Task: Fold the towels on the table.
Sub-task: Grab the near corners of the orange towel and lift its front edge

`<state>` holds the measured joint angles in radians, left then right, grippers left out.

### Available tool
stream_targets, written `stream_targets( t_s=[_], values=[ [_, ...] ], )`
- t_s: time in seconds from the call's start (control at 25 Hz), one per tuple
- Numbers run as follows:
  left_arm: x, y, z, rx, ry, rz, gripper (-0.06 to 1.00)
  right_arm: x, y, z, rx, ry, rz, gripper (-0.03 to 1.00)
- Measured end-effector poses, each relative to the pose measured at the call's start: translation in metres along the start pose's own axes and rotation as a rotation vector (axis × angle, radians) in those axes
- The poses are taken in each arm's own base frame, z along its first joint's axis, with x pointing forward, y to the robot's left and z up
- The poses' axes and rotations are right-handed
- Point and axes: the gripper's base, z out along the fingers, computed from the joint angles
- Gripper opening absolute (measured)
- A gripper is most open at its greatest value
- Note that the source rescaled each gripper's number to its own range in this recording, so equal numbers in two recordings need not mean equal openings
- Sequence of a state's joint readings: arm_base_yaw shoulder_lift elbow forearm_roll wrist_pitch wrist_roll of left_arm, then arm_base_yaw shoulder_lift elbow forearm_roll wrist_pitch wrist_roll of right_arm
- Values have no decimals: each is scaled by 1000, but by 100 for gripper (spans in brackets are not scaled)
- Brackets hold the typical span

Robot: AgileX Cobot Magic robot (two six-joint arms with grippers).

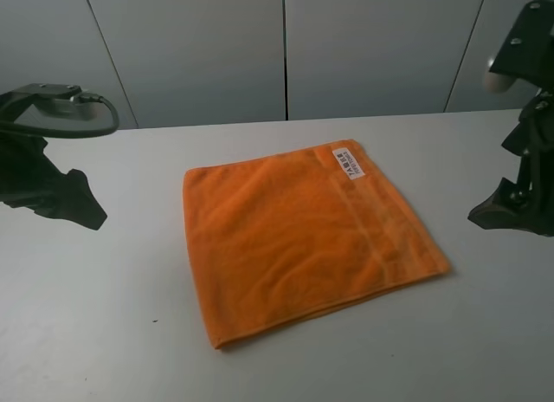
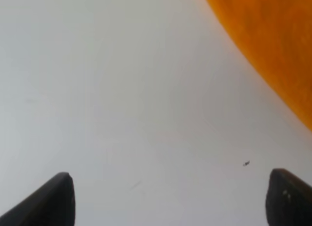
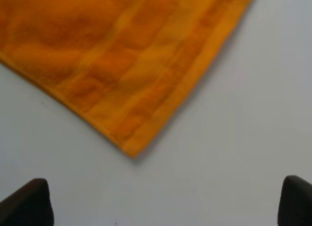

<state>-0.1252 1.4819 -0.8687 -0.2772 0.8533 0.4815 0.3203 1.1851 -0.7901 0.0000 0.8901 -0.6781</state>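
Orange terry-cloth towel [image 1: 303, 237], one item, roughly square, lying flat and spread out at the middle of the white table [image 1: 95, 333], turned at a slight angle to the table's edges. White printed label [image 1: 349, 162] sits at the towel's far right corner. A woven band [image 1: 376, 229] runs from beside that label along the right-hand edge. Left gripper [image 2: 173, 201]: jaws wide apart, holding nothing, above bare tabletop to the left of the towel and clear of its edge; only a wedge of orange shows in the left wrist view. Right gripper [image 3: 165, 201]: jaws likewise wide apart and empty, above bare table just off a banded corner of the towel, not touching it. Small dark speck [image 2: 246, 163] lies on the table near the left gripper. Pale grey wall panels [image 1: 372, 47] stand behind the table.
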Motion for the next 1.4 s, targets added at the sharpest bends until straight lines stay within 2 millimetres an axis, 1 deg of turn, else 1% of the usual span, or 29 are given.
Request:
stream_targets(
  t_s=[0.08,0.12,0.24,0.32,0.36,0.48,0.56,0.72,0.84,1.04,1.24,1.4],
  values=[
    [-11,-15,24,33,64,126,100,-17,-4,18,-54,53,-96,100],
    [-15,-23,33,43,89,178,100,-23,-6,29,-81,79,-140,100],
    [-19,-49,56,46,178,346,100,-27,-7,55,-160,144,-254,100],
    [-18,-68,65,47,209,439,100,-28,-7,67,-189,158,-342,100],
    [-18,-76,68,44,216,481,100,-30,-7,70,-188,141,-371,100],
    [-18,-92,72,31,206,566,100,-35,-6,75,-200,79,-467,100],
    [-19,-97,73,27,189,589,100,-32,-2,83,-228,77,-532,100],
    [-20,-101,73,22,174,606,100,-16,7,108,-276,125,-645,100],
    [-20,-102,74,27,162,600,100,-14,5,117,-252,136,-701,100],
    [-23,-107,75,22,119,608,100,-9,6,136,-283,185,-752,100],
    [-24,-123,76,24,84,663,100,-6,8,150,-315,211,-763,100],
    [-22,-134,77,24,75,712,100,-3,4,157,-300,226,-790,100]
  ],
)
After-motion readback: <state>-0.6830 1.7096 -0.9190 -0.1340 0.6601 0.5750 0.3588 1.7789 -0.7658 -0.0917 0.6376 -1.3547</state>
